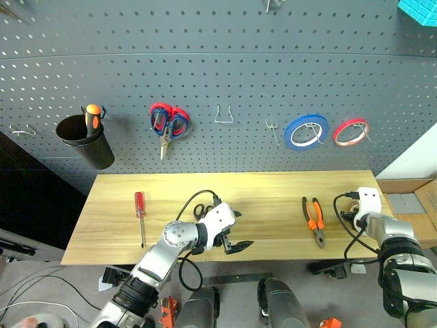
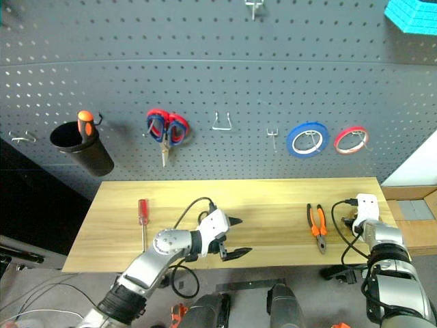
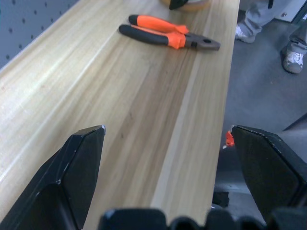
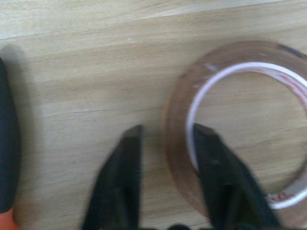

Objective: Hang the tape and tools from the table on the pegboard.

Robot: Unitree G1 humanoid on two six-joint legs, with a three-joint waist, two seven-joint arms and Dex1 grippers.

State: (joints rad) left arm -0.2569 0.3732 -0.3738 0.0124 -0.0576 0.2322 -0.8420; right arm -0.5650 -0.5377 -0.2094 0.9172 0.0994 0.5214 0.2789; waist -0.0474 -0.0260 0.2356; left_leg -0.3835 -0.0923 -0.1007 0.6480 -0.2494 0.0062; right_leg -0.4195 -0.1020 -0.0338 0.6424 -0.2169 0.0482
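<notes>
Two grippers work the table (image 1: 273, 188): left gripper (image 1: 234, 240) wide open and empty near the front edge, right gripper (image 4: 165, 148) pinching the tape (image 4: 240, 124) wall at the right end, nothing from the table yet on the pegboard (image 1: 218, 68).

Count at this moment. On the counter (image 1: 273, 188): one red-handled screwdriver (image 1: 140, 213), one pair of orange-and-black pliers (image 1: 314, 219), one pair of black-handled scissors (image 1: 201, 210) partly hidden behind an arm, one tan tape roll (image 4: 240, 129).

On the pegboard (image 1: 218, 68): one pair of red-and-blue scissors (image 1: 167, 124), one blue tape ring (image 1: 306, 131), one red tape ring (image 1: 351, 132), one black cup (image 1: 87, 142) holding one orange-handled tool (image 1: 92, 115).

Tape rings total: three. Scissors: two pairs.
</notes>
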